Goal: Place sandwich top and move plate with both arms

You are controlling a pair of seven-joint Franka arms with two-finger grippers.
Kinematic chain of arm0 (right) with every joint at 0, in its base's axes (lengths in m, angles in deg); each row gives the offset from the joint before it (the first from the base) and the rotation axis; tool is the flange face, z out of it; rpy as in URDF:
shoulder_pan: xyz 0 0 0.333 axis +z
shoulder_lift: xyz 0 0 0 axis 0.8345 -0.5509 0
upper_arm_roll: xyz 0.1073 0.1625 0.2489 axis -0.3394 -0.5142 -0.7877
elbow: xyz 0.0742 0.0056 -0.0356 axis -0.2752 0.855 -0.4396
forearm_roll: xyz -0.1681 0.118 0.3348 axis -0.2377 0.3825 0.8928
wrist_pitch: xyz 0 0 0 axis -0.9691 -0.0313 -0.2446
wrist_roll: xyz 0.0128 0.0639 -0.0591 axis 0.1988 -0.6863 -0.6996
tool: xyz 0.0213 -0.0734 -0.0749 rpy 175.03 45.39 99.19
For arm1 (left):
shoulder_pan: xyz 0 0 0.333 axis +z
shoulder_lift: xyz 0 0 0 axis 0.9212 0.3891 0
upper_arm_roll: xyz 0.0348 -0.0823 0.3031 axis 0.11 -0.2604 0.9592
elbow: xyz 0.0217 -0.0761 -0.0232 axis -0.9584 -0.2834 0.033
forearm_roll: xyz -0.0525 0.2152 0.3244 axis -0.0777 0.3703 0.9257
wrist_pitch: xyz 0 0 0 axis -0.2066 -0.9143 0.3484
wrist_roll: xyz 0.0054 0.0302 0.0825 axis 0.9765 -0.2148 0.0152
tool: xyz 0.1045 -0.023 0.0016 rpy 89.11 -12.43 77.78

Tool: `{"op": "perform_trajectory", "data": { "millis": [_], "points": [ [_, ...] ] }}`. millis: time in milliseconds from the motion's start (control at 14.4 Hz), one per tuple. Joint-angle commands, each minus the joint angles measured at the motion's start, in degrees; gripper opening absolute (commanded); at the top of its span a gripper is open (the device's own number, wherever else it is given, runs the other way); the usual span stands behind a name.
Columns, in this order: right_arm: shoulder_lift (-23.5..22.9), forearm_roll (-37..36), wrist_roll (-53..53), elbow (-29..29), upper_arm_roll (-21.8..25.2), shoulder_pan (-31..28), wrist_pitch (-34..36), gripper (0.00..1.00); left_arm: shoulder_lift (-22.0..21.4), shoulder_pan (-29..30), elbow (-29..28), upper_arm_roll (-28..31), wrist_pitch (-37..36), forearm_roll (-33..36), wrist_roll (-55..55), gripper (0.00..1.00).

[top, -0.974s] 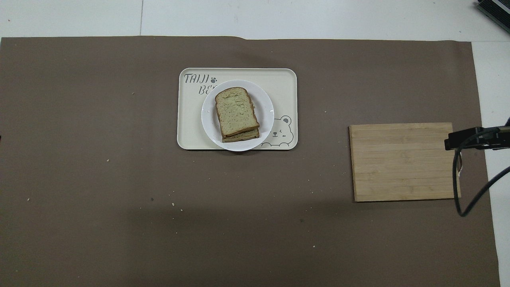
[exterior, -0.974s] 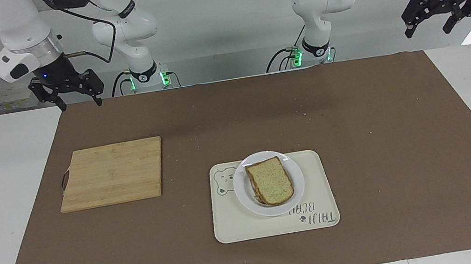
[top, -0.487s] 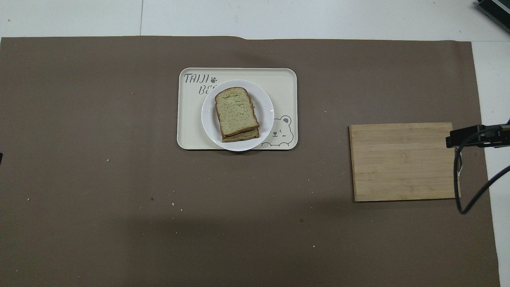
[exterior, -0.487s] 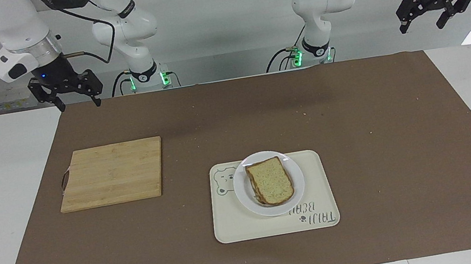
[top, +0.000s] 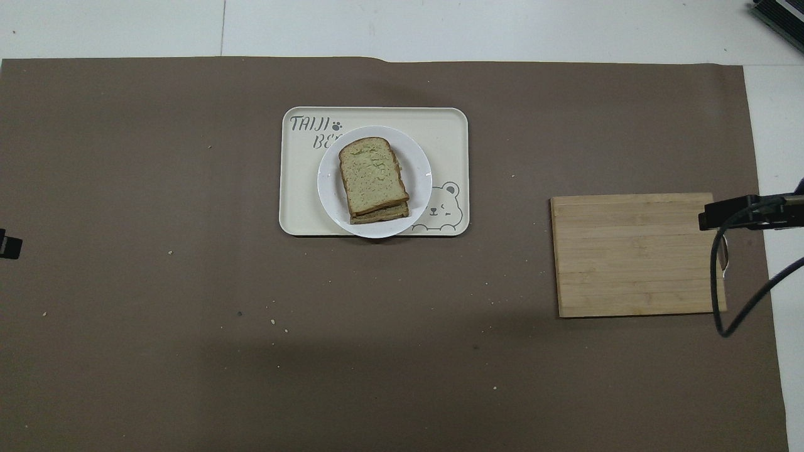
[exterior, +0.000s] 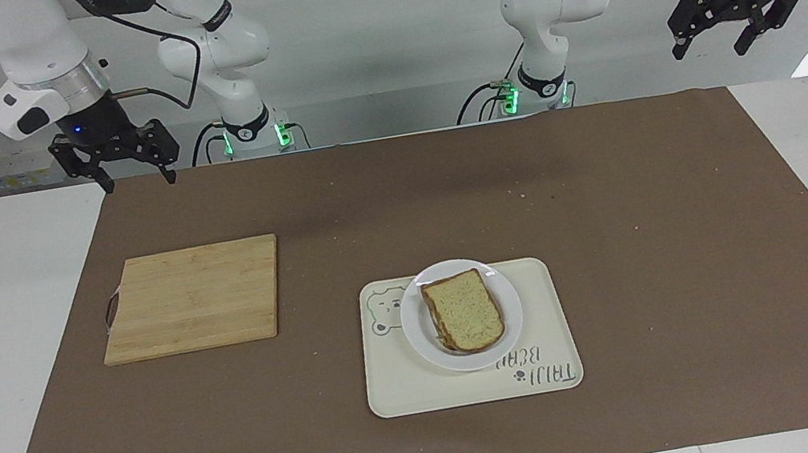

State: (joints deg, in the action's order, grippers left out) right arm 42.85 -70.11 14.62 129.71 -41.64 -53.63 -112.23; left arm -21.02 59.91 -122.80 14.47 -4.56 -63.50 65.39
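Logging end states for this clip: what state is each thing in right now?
sandwich top: lying on the lower slice, slightly offset.
plate: on the tray, holding the sandwich.
tray: flat on the brown mat.
cutting board: bare, toward the right arm's end.
left pincer: open, raised, holding nothing.
right pincer: open, raised, holding nothing.

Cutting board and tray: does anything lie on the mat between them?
Nothing but a few crumbs: both views show bare brown mat between the cutting board and the tray.
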Motion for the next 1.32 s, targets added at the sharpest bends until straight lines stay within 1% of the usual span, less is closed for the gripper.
{"op": "perform_trajectory", "data": {
  "millis": [0, 139, 278, 418, 557, 626, 766, 835, 1044, 1253],
  "points": [
    [0.89, 1.41, -0.89, 0.47, -0.19, -0.12, -0.04, 1.0, 0.2, -0.36, -1.1, 0.31, 0.64, 0.64, -0.21, 1.0],
    [0.9, 1.49, -0.89, 0.47, -0.27, -0.04, 0.05, 1.0, 1.78, -0.45, 0.82, 0.14, 0.2, 1.26, -0.13, 1.0],
    [0.98, 1.49, -0.97, 0.47, -0.27, -0.04, 0.14, 1.0, 1.52, -0.54, 0.74, 0.14, 0.29, 1.35, -0.13, 1.0],
    [0.98, 1.49, -1.15, 0.47, -0.27, -0.04, 0.23, 1.0, 2.14, -0.45, 0.83, 0.14, 0.46, 1.35, -0.21, 1.0],
    [0.9, 1.49, -1.06, 0.47, -0.19, -0.12, 0.05, 1.0, 1.18, -0.71, -0.74, 0.05, 0.2, 1.26, -0.13, 1.0],
    [0.9, 1.49, -1.06, 0.47, -0.19, -0.21, 0.05, 1.0, 1.26, -0.8, -1.97, -0.04, 0.98, 1.26, -0.21, 1.0],
    [0.9, 1.49, -1.06, 0.47, -0.19, -0.21, 0.05, 1.0, 2.05, -0.72, -2.42, -0.13, 3.79, 1.35, -0.13, 1.0],
    [0.9, 1.49, -0.98, 0.47, -0.1, -0.21, 0.05, 1.0, 1.79, -0.72, -3.99, -0.13, 4.67, 1.35, -0.21, 1.0],
    [0.9, 1.49, -0.97, 0.47, -0.19, -0.3, 0.05, 1.0, -0.84, -0.72, -8.56, -0.13, 5.21, 1.35, -0.3, 1.0],
    [0.98, 1.49, -1.5, 0.47, -0.19, -0.3, 0.05, 1.0, -0.85, -0.72, -8.4, -0.21, 4.86, 1.26, -0.39, 1.0]
  ]
}}
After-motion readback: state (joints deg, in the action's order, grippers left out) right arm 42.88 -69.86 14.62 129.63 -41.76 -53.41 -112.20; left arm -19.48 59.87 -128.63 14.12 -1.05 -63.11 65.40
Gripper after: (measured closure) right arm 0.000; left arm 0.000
